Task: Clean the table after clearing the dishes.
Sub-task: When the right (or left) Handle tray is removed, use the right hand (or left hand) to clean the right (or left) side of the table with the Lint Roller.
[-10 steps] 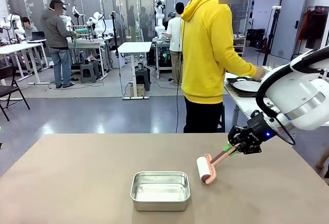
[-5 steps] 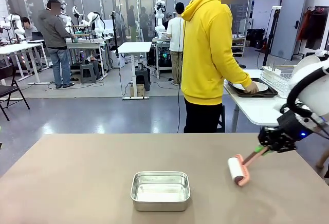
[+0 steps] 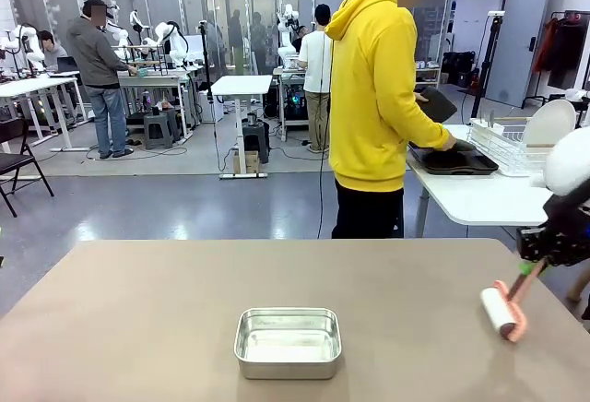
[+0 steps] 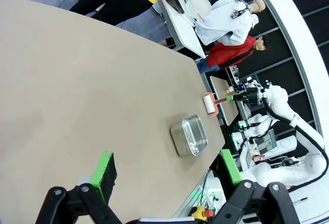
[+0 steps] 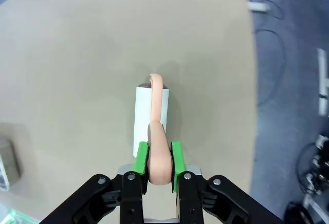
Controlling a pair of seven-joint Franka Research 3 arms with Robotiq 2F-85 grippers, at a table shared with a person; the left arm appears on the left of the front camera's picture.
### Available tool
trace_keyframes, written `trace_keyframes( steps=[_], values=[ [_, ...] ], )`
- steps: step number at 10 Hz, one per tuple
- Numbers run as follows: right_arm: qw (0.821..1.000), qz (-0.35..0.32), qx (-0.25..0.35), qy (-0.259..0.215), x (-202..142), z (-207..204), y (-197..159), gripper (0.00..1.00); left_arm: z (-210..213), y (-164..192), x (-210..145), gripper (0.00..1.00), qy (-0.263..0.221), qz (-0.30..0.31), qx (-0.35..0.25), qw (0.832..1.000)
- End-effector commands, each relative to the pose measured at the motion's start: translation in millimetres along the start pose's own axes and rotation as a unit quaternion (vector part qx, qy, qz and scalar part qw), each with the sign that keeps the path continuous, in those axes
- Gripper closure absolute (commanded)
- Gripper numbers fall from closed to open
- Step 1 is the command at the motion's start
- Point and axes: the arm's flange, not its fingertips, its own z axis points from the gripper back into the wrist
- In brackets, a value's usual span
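Observation:
The taupe-brown table (image 3: 166,319) stretches in front of me. My right gripper (image 3: 537,265) is shut on the pink handle of a white lint roller (image 3: 502,313), which is held above the tabletop near the right edge. In the right wrist view the green pads (image 5: 141,157) clamp the handle (image 5: 157,152), and the roll (image 5: 148,112) is just ahead, above the table (image 5: 77,54). My left gripper (image 4: 167,168) is open above the table (image 4: 77,80) with nothing between its fingers. Dark trays (image 3: 452,159) from the dishes sit on a white side table, under the hand of a person in a yellow hoodie (image 3: 373,98).
A square steel pan (image 3: 288,341) stands at the middle front of the table; it is also in the left wrist view (image 4: 189,141). A wire dish rack with a white plate (image 3: 550,122) sits on the side table. The table's right edge is close to the roller.
My right gripper has carried the lint roller from near the pan to the table's right edge. The person has shifted the trays on the side table.

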Motion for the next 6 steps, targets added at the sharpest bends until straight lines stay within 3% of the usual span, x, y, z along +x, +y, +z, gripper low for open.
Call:
trace_keyframes(
  steps=[1,3,4,6],
  values=[
    [0.987,-0.008,-0.124,0.102,-26,-33,-13,0.78,1,-1,-1,0.00,-0.006,-0.001,0.003,1.000],
    [0.983,-0.002,-0.147,0.110,-23,-22,-9,0.78,1,-1,-1,0.00,-0.006,-0.001,0.003,1.000],
    [0.991,0.016,-0.082,0.104,-23,-12,-2,0.78,1,-1,-1,0.00,-0.006,-0.001,0.003,1.000],
    [0.997,0.027,-0.033,0.071,-31,20,0,0.78,1,-1,-1,0.00,-0.006,-0.001,0.003,1.000]
  ],
)
